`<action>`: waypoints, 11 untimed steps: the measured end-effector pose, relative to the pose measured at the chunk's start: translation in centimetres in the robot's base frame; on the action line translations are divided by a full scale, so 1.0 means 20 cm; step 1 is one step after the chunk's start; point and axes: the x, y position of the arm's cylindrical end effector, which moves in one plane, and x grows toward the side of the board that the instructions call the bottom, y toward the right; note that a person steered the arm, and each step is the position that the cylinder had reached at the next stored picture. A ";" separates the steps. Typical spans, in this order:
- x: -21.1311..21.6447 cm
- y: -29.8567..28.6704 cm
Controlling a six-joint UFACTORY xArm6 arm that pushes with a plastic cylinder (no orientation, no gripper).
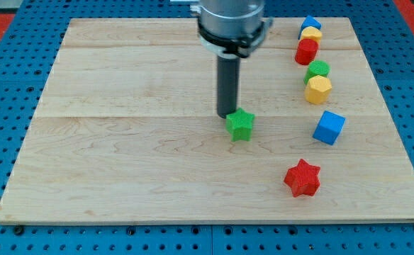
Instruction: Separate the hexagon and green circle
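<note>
A yellow hexagon block [318,89] lies at the view's right, touching a green circle block [317,69] just above it. My tip [227,115] rests on the board near the middle, right against the upper left side of a green star block [241,125]. The tip is well to the left of the hexagon and green circle.
At the view's top right a blue block [310,23], a yellow block [311,34] and a red block [307,50] stand in a tight column. A blue cube [329,127] and a red star [303,178] lie lower right. The wooden board [122,142] sits on a blue pegboard.
</note>
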 end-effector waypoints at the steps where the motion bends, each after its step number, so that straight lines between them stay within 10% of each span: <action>1: -0.11 0.11; 4: -0.20 0.17; 7: -0.28 1.07; 10: -0.42 0.54; 11: -0.56 0.78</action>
